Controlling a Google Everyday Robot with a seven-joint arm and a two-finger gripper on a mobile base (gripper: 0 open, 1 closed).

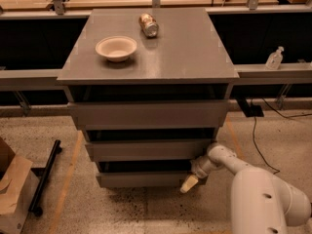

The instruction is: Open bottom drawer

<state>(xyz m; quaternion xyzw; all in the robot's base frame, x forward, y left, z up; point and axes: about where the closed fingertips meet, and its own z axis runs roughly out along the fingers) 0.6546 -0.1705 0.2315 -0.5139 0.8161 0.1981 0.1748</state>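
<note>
Grey and handleless, the bottom drawer (141,179) is sitting lowest of three in the cabinet (185,48). The gripper (189,183) is hovering at its right front corner; whether it is parted or closed cannot be told

Dim warm light; claw (189,183) low, beside shadowed bottom drawer (141,180).

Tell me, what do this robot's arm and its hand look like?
The arm is smooth glossy white: rounded tubular segments swelling into a bulky shell with a few small dark dots. A greyer wrist leads to the gripper, a pale cream tapered tip at the right corner of the bottom drawer. No cables or lettering show on it.
</note>
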